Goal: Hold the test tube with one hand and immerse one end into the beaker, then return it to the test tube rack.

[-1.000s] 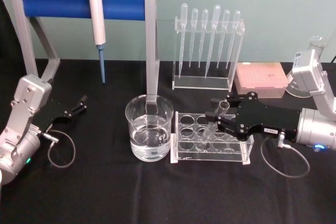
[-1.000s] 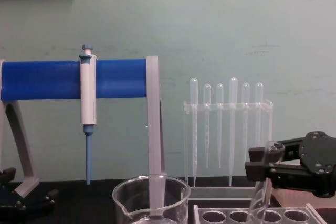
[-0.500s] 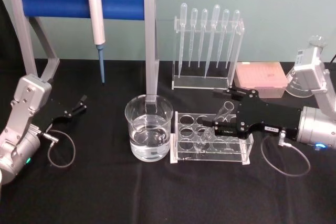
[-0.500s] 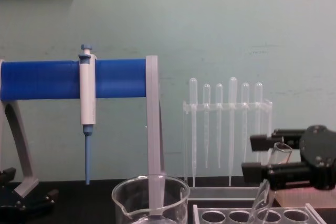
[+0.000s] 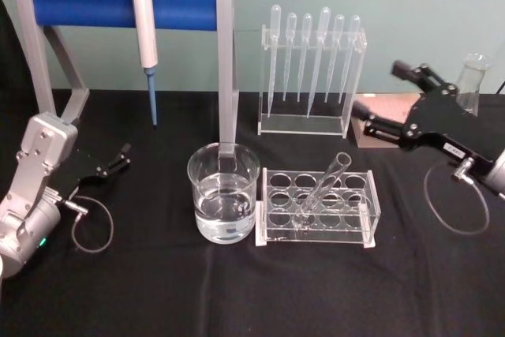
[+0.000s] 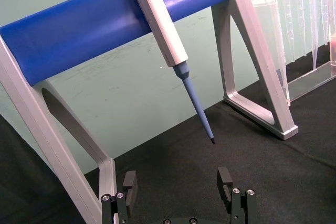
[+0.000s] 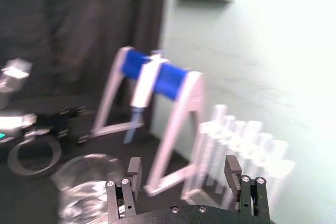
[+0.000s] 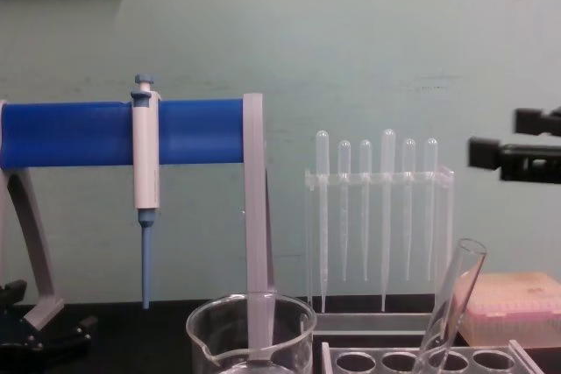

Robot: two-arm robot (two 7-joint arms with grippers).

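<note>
In the head view, the test tube (image 5: pixel 323 192) leans in the clear tube rack (image 5: pixel 319 208), its rim tilted up toward the right and its round end down in one of the rack's holes. The beaker (image 5: pixel 224 192), partly filled with clear liquid, stands just left of the rack on the black table (image 5: pixel 158 290). The right gripper (image 5: pixel 387 102) hangs raised at the right, well apart from the tube, with its two black fingers spread and nothing between them; a pink tip box (image 5: pixel 377 112) lies behind it. The left gripper (image 5: pixel 120 157) rests low at the left near the table, fingers parted, empty. Behind, a pipettor (image 5: pixel 144 33) hangs on a blue-barred stand (image 5: pixel 118 1), and a row of plastic pipettes (image 5: pixel 312 57) stands in a clear holder.

In the left wrist view, the left gripper (image 6: pixel 177 182) shows its two fingers apart with bare table between them, facing the pipettor (image 6: pixel 173 51) and the stand (image 6: pixel 105 24).

In the right wrist view, the right gripper (image 7: pixel 184 174) has its fingers wide apart and holds nothing; beyond it lie the beaker (image 7: pixel 86 184) and the blue-barred stand (image 7: pixel 157 80), blurred.

In the chest view, the test tube (image 8: pixel 451 304) slants up out of the rack (image 8: pixel 421 358), the beaker (image 8: pixel 252 332) stands to its left, and the right gripper (image 8: pixel 517 137) enters high at the right edge.
</note>
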